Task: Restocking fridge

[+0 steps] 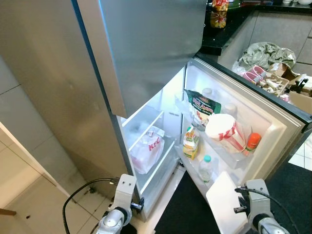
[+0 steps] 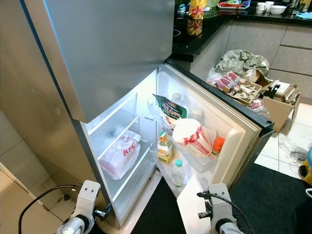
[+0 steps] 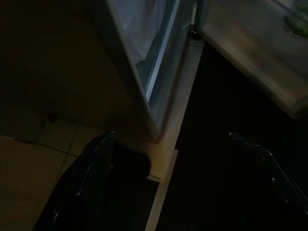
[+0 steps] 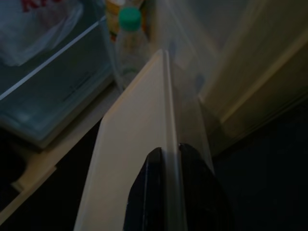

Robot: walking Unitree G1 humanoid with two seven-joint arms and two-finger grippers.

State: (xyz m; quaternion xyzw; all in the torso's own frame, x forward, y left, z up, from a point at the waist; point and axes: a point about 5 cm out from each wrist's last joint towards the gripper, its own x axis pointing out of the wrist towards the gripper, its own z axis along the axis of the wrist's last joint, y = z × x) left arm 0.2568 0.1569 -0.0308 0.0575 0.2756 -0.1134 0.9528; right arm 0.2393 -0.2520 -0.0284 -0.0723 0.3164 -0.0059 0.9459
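The tall stainless-steel fridge (image 1: 58,87) stands with its lower white-lined door (image 1: 273,126) swung wide open. On the lit glass shelf inside rests a white plastic KFC carrier bag (image 1: 147,148). The door rack holds a white KFC bucket, a green snack packet (image 1: 204,104), a yellow juice carton (image 1: 190,143), an orange-capped red bottle (image 1: 252,143) and, lower down, a clear water bottle with a green cap (image 1: 206,168). The right pincer (image 4: 169,190) is clenched on the edge of a flat white rectangular container (image 2: 191,209), held low just beside the open door, near the green-capped bottle. The left pincer (image 3: 192,187) is released, its fingers (image 3: 84,185) spread wide above the floor at the fridge's bottom corner.
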